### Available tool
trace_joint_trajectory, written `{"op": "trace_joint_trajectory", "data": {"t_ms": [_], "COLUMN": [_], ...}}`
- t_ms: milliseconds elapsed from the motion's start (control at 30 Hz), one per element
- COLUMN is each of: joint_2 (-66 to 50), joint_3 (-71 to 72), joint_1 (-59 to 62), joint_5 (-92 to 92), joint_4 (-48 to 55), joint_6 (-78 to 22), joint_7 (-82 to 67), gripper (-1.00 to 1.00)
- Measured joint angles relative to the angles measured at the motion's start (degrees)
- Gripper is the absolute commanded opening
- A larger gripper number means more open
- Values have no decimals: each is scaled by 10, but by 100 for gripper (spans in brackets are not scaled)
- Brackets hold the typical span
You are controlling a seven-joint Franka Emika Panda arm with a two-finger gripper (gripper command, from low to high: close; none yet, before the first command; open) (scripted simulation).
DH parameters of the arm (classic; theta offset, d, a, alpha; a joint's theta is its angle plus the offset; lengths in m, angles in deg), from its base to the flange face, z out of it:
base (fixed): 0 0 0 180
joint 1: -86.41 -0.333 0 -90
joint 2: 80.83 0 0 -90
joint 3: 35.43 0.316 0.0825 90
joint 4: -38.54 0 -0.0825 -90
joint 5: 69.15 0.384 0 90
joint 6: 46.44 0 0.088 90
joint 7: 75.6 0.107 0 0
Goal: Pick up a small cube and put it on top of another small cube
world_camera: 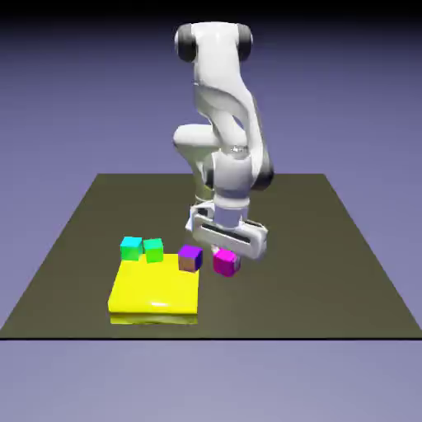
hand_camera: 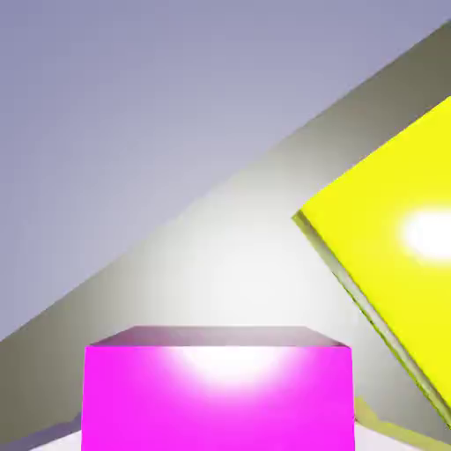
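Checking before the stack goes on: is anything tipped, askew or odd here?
Nothing stands out. The gripper is shut on the pink cube, square in the hand view. The cyan, green and purple cubes sit upright on the back edge of the flat yellow slab.

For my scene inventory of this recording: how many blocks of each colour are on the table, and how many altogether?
Cyan cube: 1
Green cube: 1
Purple cube with a brownish side: 1
Magenta cube, under the gripper: 1
Large flat yellow block: 1
Total: 5
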State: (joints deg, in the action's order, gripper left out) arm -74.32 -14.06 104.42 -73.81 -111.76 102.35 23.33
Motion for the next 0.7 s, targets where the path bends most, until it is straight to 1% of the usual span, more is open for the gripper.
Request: {"op": "trace_joint_trajectory", "data": {"t_ms": [367,400,600,633,700], "joint_2": [227,227,103,96,96], "joint_3": [66,66,102,105,105], "joint_1": [132,132,181,184,184], "joint_5": [129,129,65,61,61], "joint_4": [-128,-128,-154,-156,-156], "joint_6": [-110,-110,37,45,45], "joint_7": [208,208,259,262,262], "gripper": [-100,-100,-100,100,100]}}
